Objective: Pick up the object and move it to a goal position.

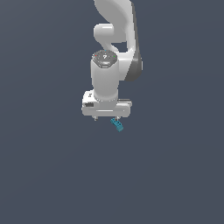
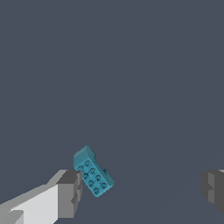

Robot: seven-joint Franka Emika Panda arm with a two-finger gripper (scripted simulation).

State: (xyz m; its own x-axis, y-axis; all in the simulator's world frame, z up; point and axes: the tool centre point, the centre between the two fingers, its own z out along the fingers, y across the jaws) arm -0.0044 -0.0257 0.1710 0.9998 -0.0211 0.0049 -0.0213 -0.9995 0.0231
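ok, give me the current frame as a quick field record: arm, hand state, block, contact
arm: white Panda arm, pointing down
hand: hand, fingers wide apart, open
block: teal studded block, tilted, not squared to the fingers
block position: between the fingers, close beside one finger pad, far from the other
contact: cannot tell if it touches that pad; not clamped
surface: plain dark grey floor

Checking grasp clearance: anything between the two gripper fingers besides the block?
No. In the wrist view the teal block sits right beside one finger; the stretch from it to the other finger is bare floor. Gripper is open.
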